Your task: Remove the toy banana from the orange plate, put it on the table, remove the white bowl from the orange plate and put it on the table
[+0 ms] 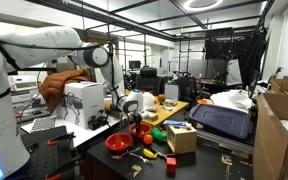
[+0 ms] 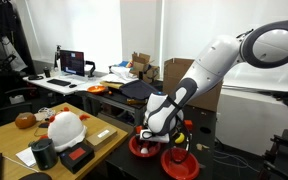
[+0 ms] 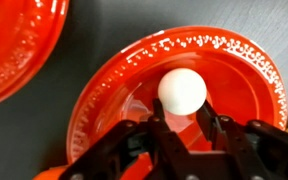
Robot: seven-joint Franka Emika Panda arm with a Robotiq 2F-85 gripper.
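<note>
In the wrist view a white bowl (image 3: 182,90), round and small, sits in the middle of an orange plate (image 3: 246,70). My gripper (image 3: 182,118) is low over that plate. Its two black fingers are drawing in on the bowl's near sides, not yet shut on it. In both exterior views the gripper (image 1: 134,118) (image 2: 154,131) reaches down onto the red-orange dishes (image 2: 144,148) at the edge of the dark table (image 1: 209,155). A small yellow piece, apparently the toy banana (image 1: 147,154), lies on the table in front of the dishes. It does not show in the wrist view.
A second red-orange plate (image 3: 14,40) (image 1: 119,143) lies close beside the first. A small cardboard box (image 1: 181,137), a green ball (image 1: 156,134) and a dark case (image 1: 222,120) stand nearby. A light wooden board with a white soft toy (image 2: 66,127) is beside the table.
</note>
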